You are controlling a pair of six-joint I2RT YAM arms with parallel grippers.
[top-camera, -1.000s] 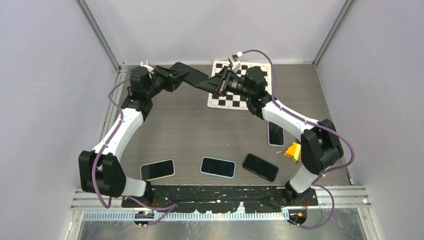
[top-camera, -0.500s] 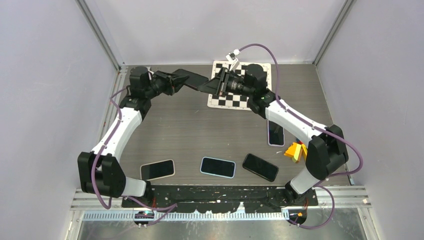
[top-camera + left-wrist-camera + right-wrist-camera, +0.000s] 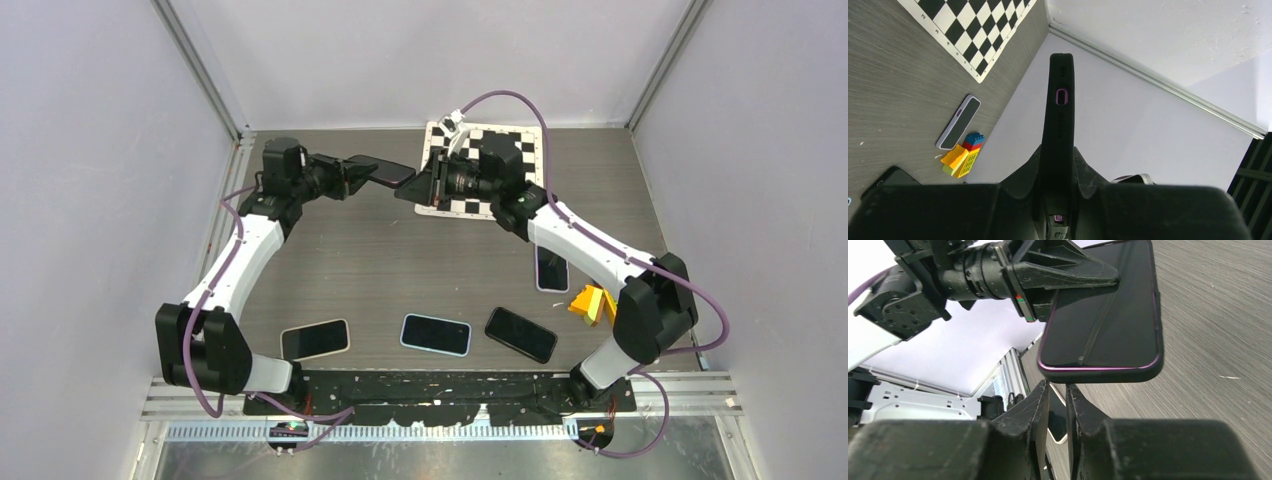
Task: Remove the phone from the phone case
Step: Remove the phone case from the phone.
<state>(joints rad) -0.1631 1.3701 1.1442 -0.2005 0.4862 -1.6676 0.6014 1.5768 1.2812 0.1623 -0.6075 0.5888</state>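
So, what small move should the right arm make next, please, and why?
Probably ease the right gripper forward so its jaws take the case's lip at the free end: the left gripper clamps the cased phone by its other end, and the right jaws sit short of it, holding nothing.

Soft, even light fills the overhead view. The arms cast only faint, diffuse shadows on the counter (image 3: 400, 270), and the pale walls take a lilac cast. From the left wrist, the left pincer (image 3: 1058, 167) is a dark, underexposed blur, while the phone case (image 3: 1060, 100) is sharper against a bright, nearly washed-out wall. From the right wrist, the right pincer (image 3: 1058, 387) is out of focus. The glossy screen of the phone (image 3: 1103, 315) carries pale streaks of reflection, and the counter's grain smears at the right edge.
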